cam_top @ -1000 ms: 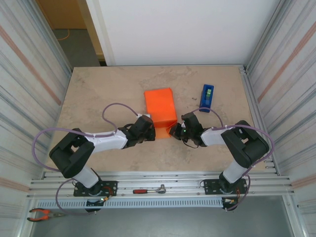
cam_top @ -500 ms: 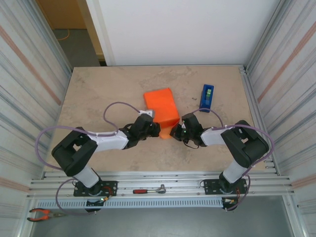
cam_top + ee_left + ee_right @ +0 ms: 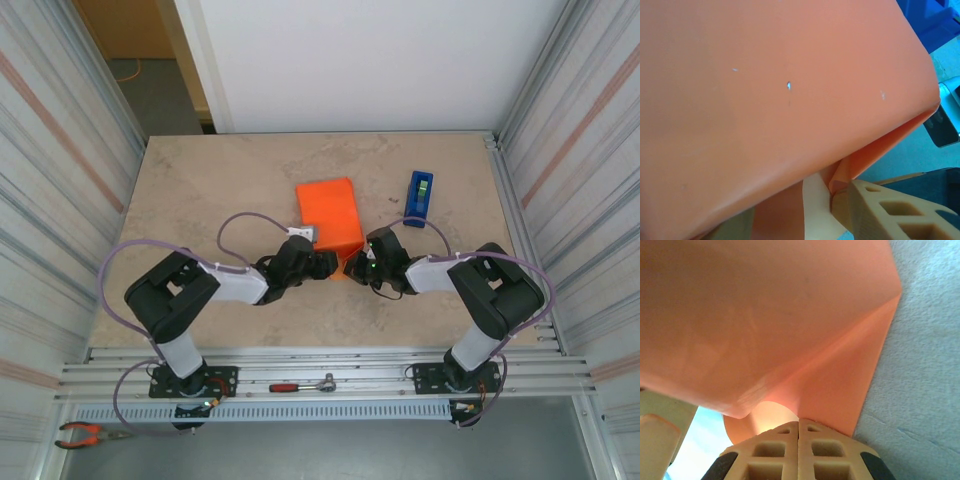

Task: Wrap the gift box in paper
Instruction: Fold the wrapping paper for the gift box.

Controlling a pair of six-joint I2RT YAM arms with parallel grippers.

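The gift box (image 3: pixel 329 211), a low block under orange paper (image 3: pixel 338 240), lies mid-table. In the left wrist view the paper (image 3: pixel 780 85) spans nearly the whole picture, and in the right wrist view the paper (image 3: pixel 765 315) rises above the fingers. My left gripper (image 3: pixel 322 266) is at the box's near end. It stands open, a folded paper flap (image 3: pixel 840 175) touching its right finger (image 3: pixel 880 210). My right gripper (image 3: pixel 352 266) sits opposite, shut, its fingertips (image 3: pixel 810 427) pinching the lower paper edge. The box itself is hidden under the paper.
A blue tape dispenser (image 3: pixel 419 197) lies right of the box, and its blue body (image 3: pixel 930 20) shows in the left wrist view. Corrugated metal walls (image 3: pixel 60 170) close in both sides. A ratchet (image 3: pixel 303 384) and pliers (image 3: pixel 85 433) lie on the near rail.
My left arm has moved slightly right, bringing its gripper at the box's near end closer to the right gripper. The package shifted slightly right. The right gripper stayed put.
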